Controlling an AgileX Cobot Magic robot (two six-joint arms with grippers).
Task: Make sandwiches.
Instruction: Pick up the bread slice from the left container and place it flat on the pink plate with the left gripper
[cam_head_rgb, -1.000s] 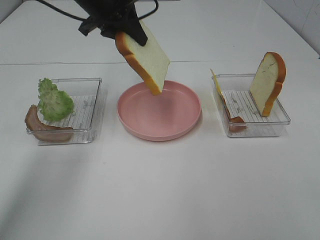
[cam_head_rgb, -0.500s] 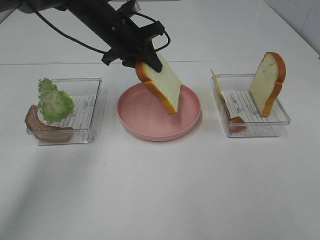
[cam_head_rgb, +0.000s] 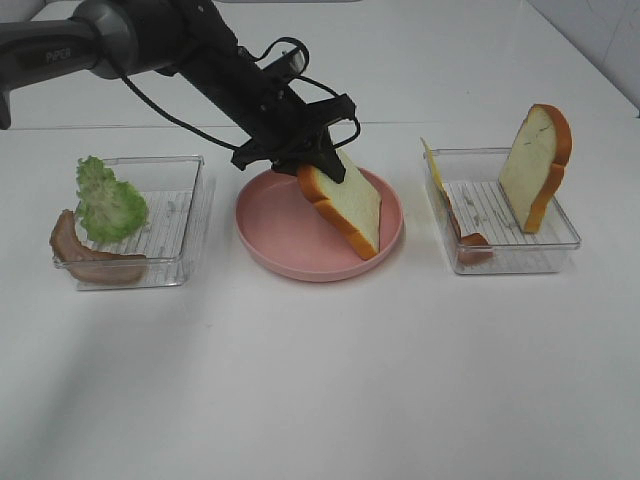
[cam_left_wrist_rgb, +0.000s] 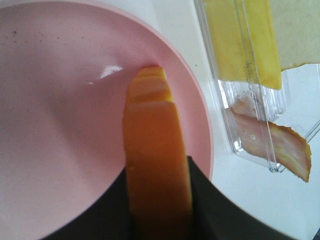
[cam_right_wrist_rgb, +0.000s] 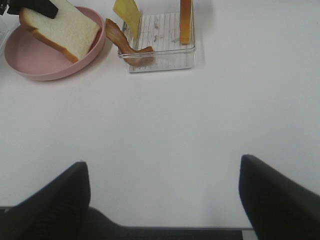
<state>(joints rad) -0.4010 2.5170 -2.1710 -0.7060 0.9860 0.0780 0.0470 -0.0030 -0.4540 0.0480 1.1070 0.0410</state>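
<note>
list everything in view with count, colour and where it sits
held bread slice: 1, white with orange-brown crust, tilted over the plate's right side
standing bread slice: 1, same colours, upright in right tray
lettuce leaf: 1, green, in left tray
left bacon strip: 1, brown-pink, left tray's front corner
right bacon strip: 1, brown-pink, right tray's front-left corner
cheese square: 1, yellow, leaning on right tray's left wall
plate: 1, pink, centre
left tray, right tray: 2, clear
table: 1, white
left gripper: black, clamped on held bread slice
right gripper: black, open, empty
</note>
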